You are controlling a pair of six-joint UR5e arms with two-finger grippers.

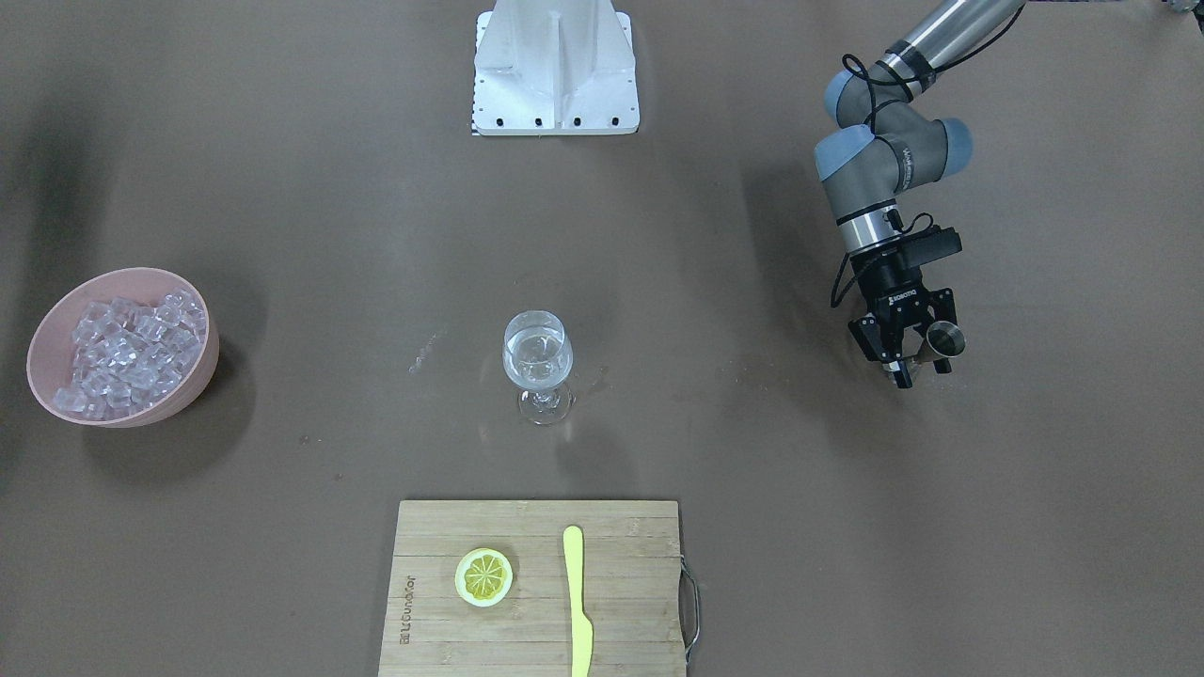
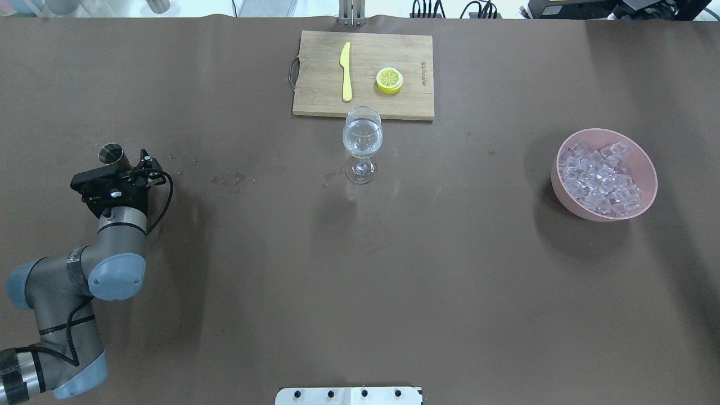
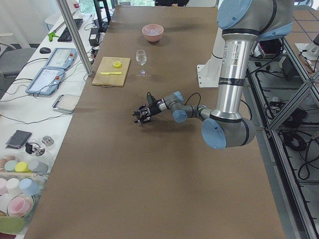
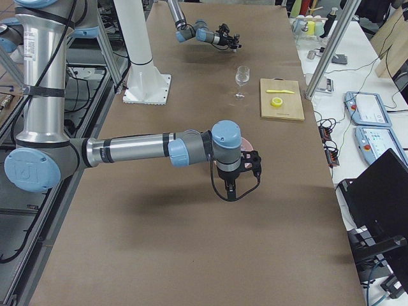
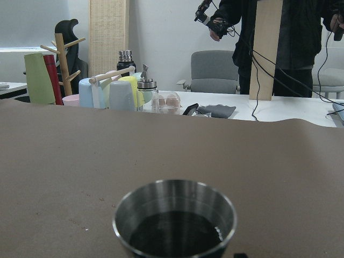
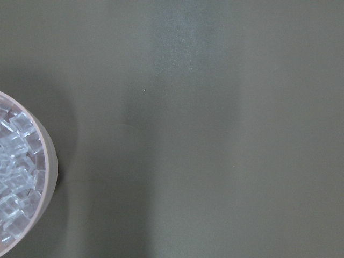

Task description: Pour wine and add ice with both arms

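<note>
While your left pincer (image 1: 924, 369) brackets the upright steel cup (image 1: 943, 340), clamped or loosened I cannot tell, the wine (image 1: 537, 357) sits in the glass (image 1: 546, 406), well apart at mid-table. Pouring looks done, so ice (image 1: 127, 353) comes next. Your right pincer (image 4: 231, 190), grip unreadable, hangs beside the pink bowl (image 1: 42, 331); steer it over the heap.

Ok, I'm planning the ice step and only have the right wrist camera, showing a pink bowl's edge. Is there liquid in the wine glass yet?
Observer: Yes, the wine glass holds some clear liquid.
Operator: Where's the other arm?
Observer: Off to its own side; the left gripper is around a small upright metal cup, whether gripping it or not I can't tell.
Operator: Anything beyond the glass?
Observer: A cutting board with a lemon slice and a yellow knife on it.
</note>
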